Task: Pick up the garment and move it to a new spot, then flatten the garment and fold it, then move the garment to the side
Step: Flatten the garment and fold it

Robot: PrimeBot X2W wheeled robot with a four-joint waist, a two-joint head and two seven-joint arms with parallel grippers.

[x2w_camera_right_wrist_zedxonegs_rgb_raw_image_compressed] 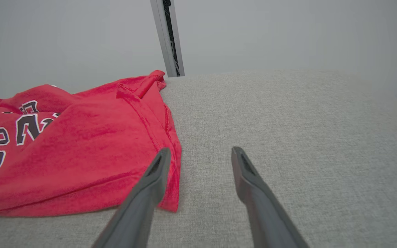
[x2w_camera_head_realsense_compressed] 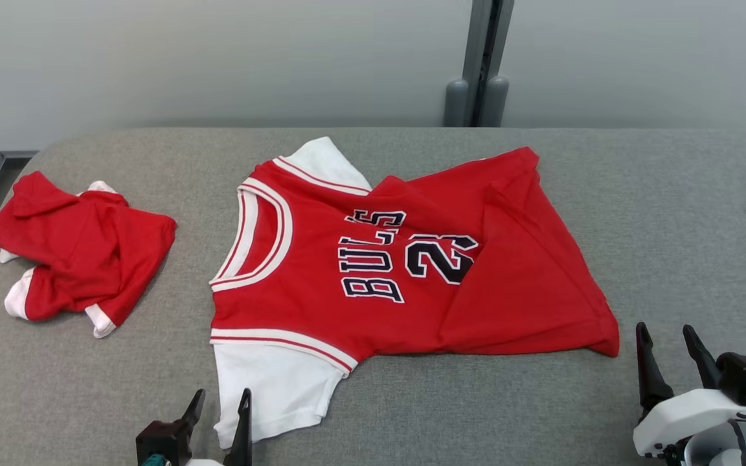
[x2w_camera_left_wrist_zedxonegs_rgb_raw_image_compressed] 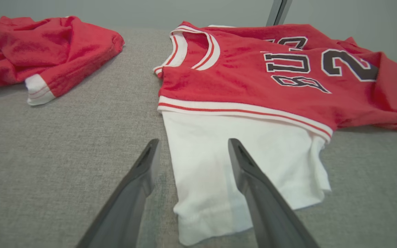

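Red jersey [x2w_camera_head_realsense_compressed: 373, 272] laid on tabletop [x2w_camera_head_realsense_compressed: 671, 213], hem end rumpled; flatten, fold & side move pending.
L jaws & R jaws both open, empty, beside jersey.

Grey fabric table [x2w_camera_head_realsense_compressed: 671, 194], red jersey [x2w_camera_head_realsense_compressed: 399, 272] mid-surface, crumpled red garment [x2w_camera_head_realsense_compressed: 81, 246] at left.

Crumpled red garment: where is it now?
The crumpled garment lies at the left of the table in the head view, apart from the jersey on its right.

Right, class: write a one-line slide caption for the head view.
Red jersey lies on grey surface, crumpled red garment beside it, left claw and right claw open.
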